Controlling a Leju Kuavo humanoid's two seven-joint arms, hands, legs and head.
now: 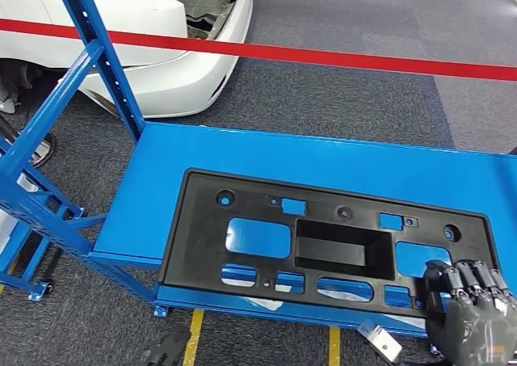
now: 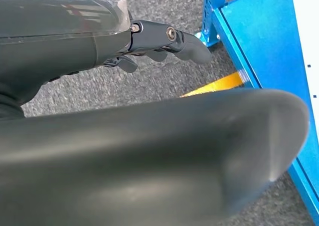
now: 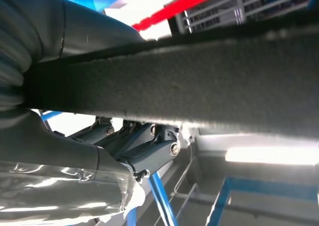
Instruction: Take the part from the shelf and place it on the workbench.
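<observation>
- Part [image 1: 329, 241]: a long, flat black plastic panel with rectangular and rounded cut-outs and a deep rectangular recess near its middle, lying flat on the blue shelf [image 1: 182, 172]. Blue shows through its openings.
- Its near long edge lies along the front lip of the shelf; its right end reaches toward the right side of the head view.
- Right hand [image 1: 468, 305]: at the panel's near right corner, dark fingers [image 1: 472, 275] curled over the top face of the panel by one of the right-hand openings. In the right wrist view the panel's dark, rough-textured edge [image 3: 211, 81] runs across between the thick grey thumb on one side and the darker fingers [image 3: 150, 141] on the other, so the hand grips the panel's edge.
- Left hand [image 2: 150, 41]: hangs over grey carpet [image 2: 112, 86] beside the blue frame of the shelf, fingers extended and slightly bent, apart, with nothing between them. A yellow floor stripe [image 2: 218, 84] lies just past the fingertips.
- Shelf upright [image 1: 98, 55]: a blue perforated post with diagonal braces rises at the left end.
- Beyond the shelf, a red band [image 1: 304, 55] crosses the scene, and a white car body [image 1: 158, 51] stands on the carpet behind it.
</observation>
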